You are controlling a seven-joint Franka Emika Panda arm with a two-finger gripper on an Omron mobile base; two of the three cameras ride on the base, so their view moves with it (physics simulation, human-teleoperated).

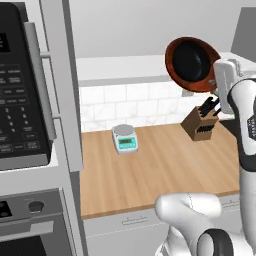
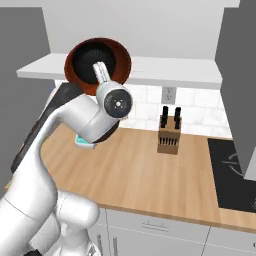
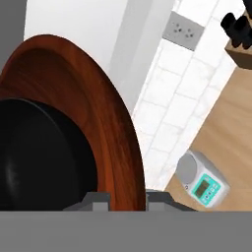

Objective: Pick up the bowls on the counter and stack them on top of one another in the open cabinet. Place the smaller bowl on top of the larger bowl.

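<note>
Brown bowl [image 1: 192,64] hanging tipped on edge in the gripper [image 3: 127,197], up at the cabinet [image 1: 125,67] ledge.
Pinching the bowl's rim between closed-in fingers [image 3: 96,201], one on the inside, one on the reddish outside. Facing its inside toward both base cameras, in front of the white ledge and grey back. Sitting high above the counter [image 1: 160,165], touching nothing but the fingers and the black bowl nested in it. The dark round shape inside is the black bowl, not merely the brown one's own inside. Standing on the counter below: a white-and-teal scale [image 1: 124,138] near the tiles, a knife block [image 1: 201,122] further right, well apart from each other.
</note>
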